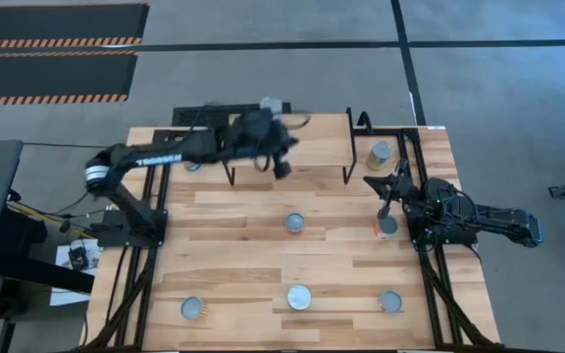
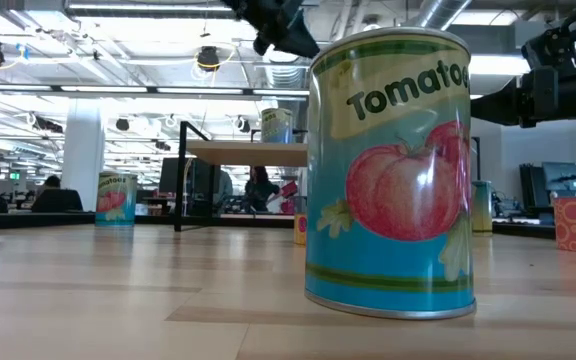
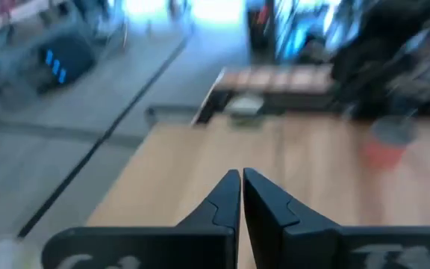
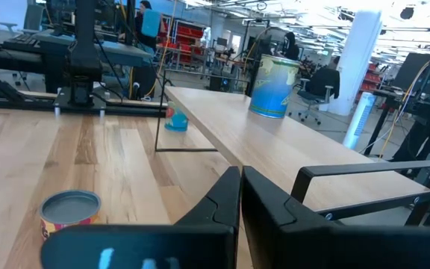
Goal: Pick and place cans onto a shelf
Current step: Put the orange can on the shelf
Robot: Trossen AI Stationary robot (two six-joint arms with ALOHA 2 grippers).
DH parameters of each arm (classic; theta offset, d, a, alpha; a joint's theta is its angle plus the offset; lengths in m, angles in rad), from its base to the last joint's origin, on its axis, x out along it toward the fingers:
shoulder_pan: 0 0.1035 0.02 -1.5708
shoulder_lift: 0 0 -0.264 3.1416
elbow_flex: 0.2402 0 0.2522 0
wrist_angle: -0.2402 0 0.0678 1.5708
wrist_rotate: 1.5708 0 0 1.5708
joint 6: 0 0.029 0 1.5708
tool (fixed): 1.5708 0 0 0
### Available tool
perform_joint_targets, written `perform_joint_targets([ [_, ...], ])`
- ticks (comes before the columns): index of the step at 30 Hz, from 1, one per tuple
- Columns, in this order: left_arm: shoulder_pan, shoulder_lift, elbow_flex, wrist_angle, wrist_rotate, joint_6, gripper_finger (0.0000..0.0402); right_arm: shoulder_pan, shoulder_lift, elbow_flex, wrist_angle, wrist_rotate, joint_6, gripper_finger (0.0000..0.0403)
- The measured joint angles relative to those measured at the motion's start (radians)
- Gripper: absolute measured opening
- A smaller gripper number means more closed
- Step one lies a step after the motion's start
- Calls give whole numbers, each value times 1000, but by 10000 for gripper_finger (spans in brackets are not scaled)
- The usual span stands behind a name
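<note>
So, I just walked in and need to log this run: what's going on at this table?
Two robot arms are moving cans onto the small shelf at the table's far side. The left gripper is over the shelf, fingers shut and empty, near one can at the shelf's back edge. The right gripper is near the shelf's right end, also shut and empty, beside an olive can. Several cans, such as the middle one, stand on the table.

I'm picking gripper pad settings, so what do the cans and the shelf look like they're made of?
The cans, like the big tomato can in the low view, look like metal: dull silver lids seen from above, under a glossy printed label that catches highlights, likely paper or film. The shelf has a pale, matte wood-grain top on thin black legs, probably painted metal.
</note>
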Motion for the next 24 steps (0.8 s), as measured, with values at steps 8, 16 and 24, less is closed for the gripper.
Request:
perform_joint_targets([
  [8,-153,-188,-586,692,22,-37,1,0,0,0,0,0,0,38],
  [16,-150,-277,-938,1032,58,-85,0,0,0,0,0,-1,0,38],
  [24,-15,-304,-1111,1281,317,-160,0,0,0,0,0,-1,0,38],
])
